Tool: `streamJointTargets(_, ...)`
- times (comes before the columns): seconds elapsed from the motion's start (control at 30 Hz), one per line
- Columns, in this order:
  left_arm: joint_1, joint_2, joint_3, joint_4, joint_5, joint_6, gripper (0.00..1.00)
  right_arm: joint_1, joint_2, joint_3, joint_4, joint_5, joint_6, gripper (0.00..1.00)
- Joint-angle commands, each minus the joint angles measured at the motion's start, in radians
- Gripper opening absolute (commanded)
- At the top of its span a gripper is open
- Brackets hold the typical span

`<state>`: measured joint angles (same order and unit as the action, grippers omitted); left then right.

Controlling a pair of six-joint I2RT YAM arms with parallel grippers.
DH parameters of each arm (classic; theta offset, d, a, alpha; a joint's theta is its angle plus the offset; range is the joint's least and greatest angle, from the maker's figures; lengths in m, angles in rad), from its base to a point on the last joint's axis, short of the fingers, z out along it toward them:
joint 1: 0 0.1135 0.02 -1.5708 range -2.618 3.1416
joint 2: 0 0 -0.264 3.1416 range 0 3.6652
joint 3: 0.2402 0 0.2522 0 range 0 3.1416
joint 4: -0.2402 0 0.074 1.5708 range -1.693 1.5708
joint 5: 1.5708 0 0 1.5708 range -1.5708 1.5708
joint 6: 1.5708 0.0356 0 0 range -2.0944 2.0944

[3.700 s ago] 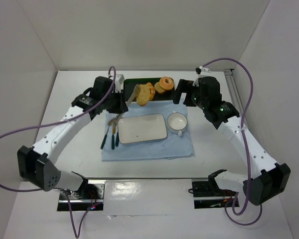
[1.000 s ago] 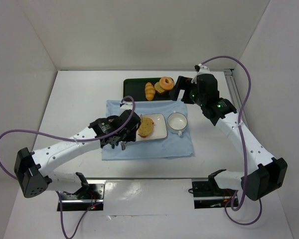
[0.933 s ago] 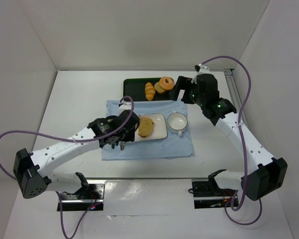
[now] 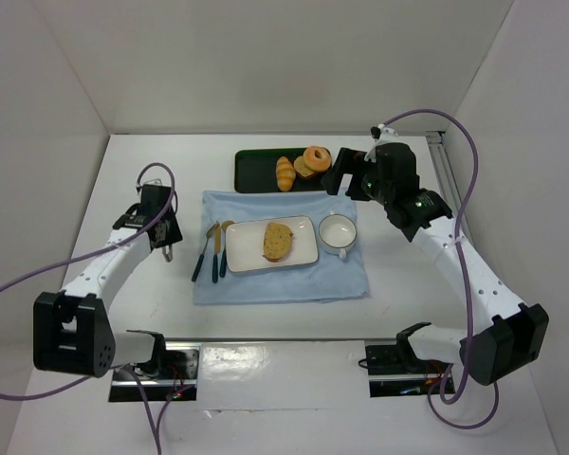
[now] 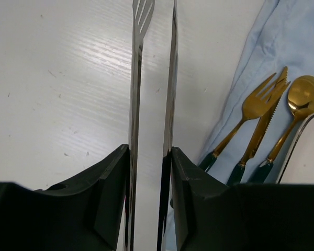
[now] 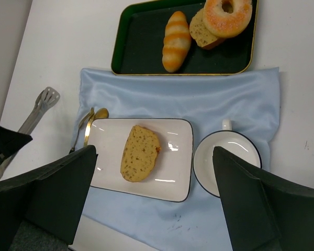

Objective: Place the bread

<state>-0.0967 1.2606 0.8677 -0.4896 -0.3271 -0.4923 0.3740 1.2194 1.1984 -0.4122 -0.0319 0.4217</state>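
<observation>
The bread (image 4: 277,241) (image 6: 139,153), a flat golden-brown slice, lies alone on the white rectangular plate (image 4: 305,254) (image 6: 172,180). My left gripper (image 4: 163,230) (image 5: 149,157) is off to the left over the bare table, shut on a pair of metal tongs (image 5: 137,78) (image 6: 40,107). The tongs' tips hold nothing. High above the cloth between the tray and the cup, my right gripper (image 4: 344,178) (image 6: 154,193) stands wide open and empty, looking down on the plate.
A dark green tray (image 4: 251,171) at the back holds a striped roll (image 4: 284,173), a donut (image 4: 316,156) and another slice under it. On a blue cloth (image 4: 284,284) lie a white cup (image 4: 339,232) and gold cutlery (image 4: 211,254) (image 5: 261,125).
My left arm has drawn back from the plate to the left side of the table with the tongs, leaving the bread lying on the plate. The right arm has stayed put.
</observation>
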Motion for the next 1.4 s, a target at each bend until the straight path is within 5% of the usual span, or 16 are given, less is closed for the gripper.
streamJointTargets(0.0,0.028,0.067,0.025,0.094,0.057,0.069,0.48,-0.007,-0.029,0.007,0.004,-0.005,-0.012,0.98)
streamJointTargets(1.03,0.087,0.586,0.339,0.085,0.034,0.127,0.44,-0.007,-0.029,-0.020,0.073,-0.006,-0.012,0.98)
streamJointTargets(1.37,0.106,0.680,0.389,0.063,0.057,0.127,0.52,-0.007,-0.029,-0.020,0.064,-0.006,-0.003,0.98)
